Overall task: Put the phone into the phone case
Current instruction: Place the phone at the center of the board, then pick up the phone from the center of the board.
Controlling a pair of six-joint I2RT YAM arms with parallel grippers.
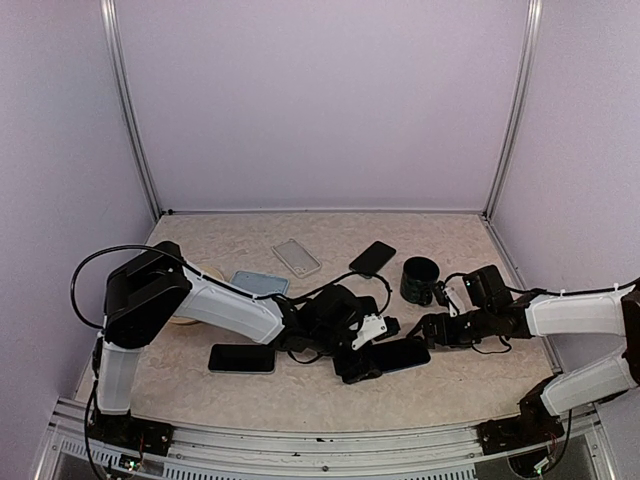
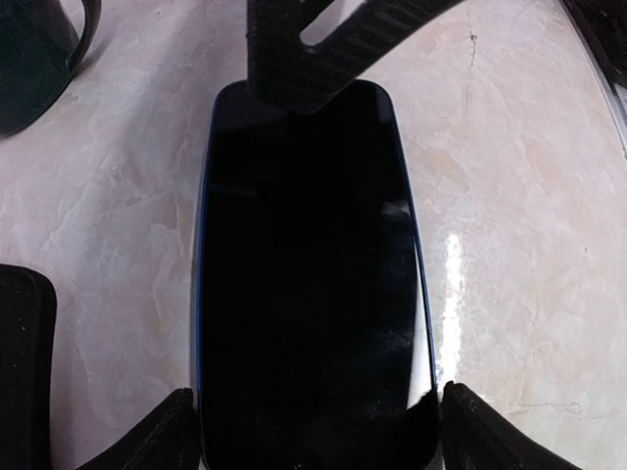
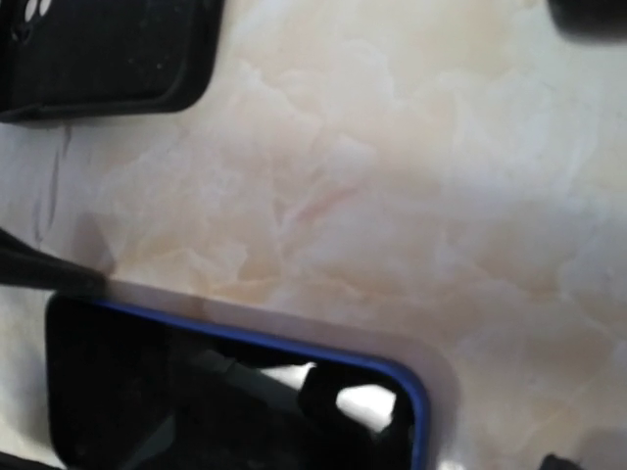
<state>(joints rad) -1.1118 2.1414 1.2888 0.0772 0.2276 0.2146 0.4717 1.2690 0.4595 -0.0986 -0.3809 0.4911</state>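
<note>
Well left of the dark round mug (image 1: 420,280), half under the white left arm, a pale beige round disc (image 1: 205,285) on the marbled beige tabletop (image 1: 300,395). Closer to the mug and further forward, a flat black rectangular handset (image 1: 241,358), lying alone. Still left of the mug, a light blue rectangular cover (image 1: 260,283), then a clear transparent cover (image 1: 296,257) further back, then a second dark slab (image 1: 372,258) just left of and behind the mug. In front of the mug and slightly left, the left gripper (image 2: 313,436), jaws set wide astride the near end of the black glossy phone (image 2: 309,264), one fingertip just beside each long edge; impossible to tell whether pressing or merely flanking. Around that phone, the blue phone case (image 3: 419,421), visible as a thin rim, flat on the tabletop in front of the mug. Just right of the mug and nearer, the right gripper (image 1: 430,330), spread fully, holding nothing, one dark finger overlapping the phone's far end.
</note>
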